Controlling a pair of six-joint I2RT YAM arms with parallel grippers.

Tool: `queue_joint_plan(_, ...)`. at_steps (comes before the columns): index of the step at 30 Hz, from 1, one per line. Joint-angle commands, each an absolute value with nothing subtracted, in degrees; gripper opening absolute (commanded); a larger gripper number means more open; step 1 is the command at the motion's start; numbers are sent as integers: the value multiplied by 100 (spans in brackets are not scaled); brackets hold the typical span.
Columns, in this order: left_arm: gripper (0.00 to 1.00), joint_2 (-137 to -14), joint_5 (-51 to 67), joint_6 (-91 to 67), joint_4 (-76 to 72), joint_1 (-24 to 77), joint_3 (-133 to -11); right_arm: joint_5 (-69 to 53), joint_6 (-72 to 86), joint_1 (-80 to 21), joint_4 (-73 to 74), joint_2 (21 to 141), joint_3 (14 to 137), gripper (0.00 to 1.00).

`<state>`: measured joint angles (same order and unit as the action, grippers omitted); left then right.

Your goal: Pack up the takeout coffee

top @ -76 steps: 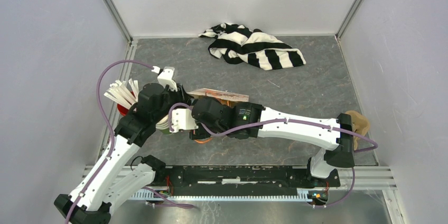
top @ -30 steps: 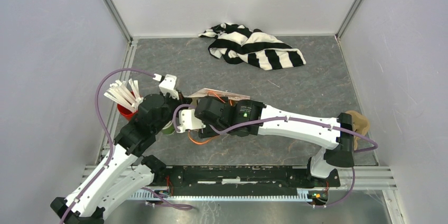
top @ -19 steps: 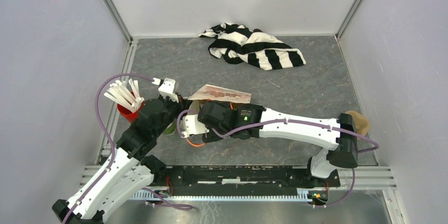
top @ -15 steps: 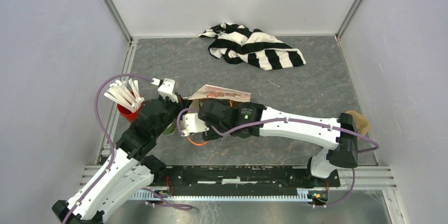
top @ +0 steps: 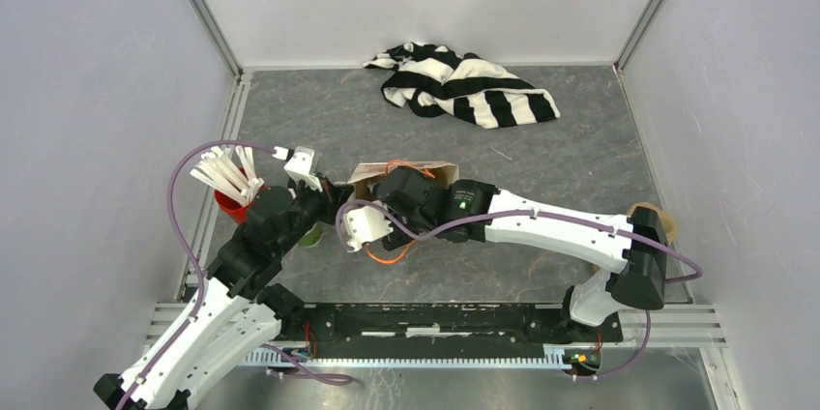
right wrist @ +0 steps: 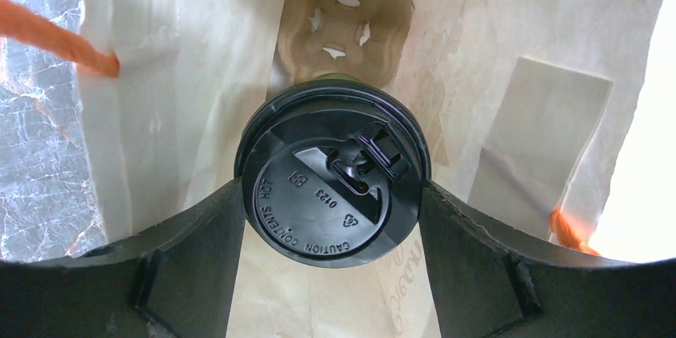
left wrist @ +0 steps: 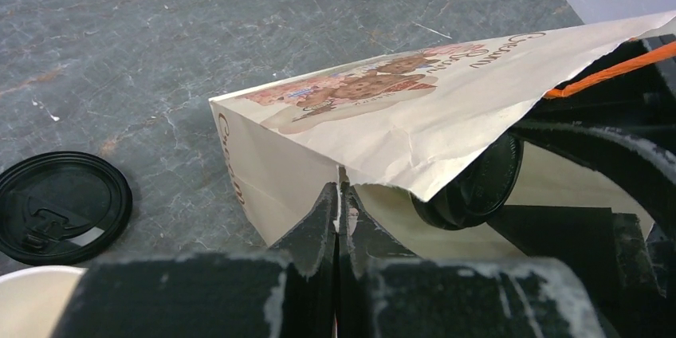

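Note:
The takeout coffee [right wrist: 333, 172], a green cup under a round black lid, sits between my right gripper's [right wrist: 331, 218] fingers, which are shut on it inside the open paper bag [right wrist: 510, 51]. A brown cup carrier [right wrist: 344, 11] lies at the bag's bottom beyond the cup. In the left wrist view the lid [left wrist: 477, 186] shows inside the bag's mouth. My left gripper [left wrist: 341, 194] is shut on the bag's [left wrist: 383, 115] near rim and holds the mouth open. From above, both grippers meet at the bag [top: 401, 174] at centre left.
A loose black lid [left wrist: 60, 206] lies on the table left of the bag. A cream cup rim [left wrist: 32, 306] shows at bottom left. A red cup with white sticks [top: 230, 188] stands at the left edge. A striped cloth [top: 469, 86] lies at the back. Orange bag handles [top: 387, 253] hang near.
The bag's mouth has shifted a little. My right gripper with the coffee has moved down and into the bag.

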<state>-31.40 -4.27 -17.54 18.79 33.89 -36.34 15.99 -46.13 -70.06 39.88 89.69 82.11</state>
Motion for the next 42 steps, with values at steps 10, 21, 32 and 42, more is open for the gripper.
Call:
queue_joint_plan(10,2,-3212,-458,-2211,2064,3409,-3661,1722,-4966,-6808,4099,8971,8252,16)
queue_joint_plan(21,2,-3124,-413,-2224,2066,3429,-3668,1486,-5305,-6652,3898,8945,7963,15)
queue_joint_plan(32,2,-3123,-360,-2186,2079,3428,-3671,1376,-5294,-6376,3729,8962,7739,15)
queue_joint_plan(42,2,-3195,-297,-2186,2070,3436,-3694,1225,-5253,-6267,3384,9018,7589,15)
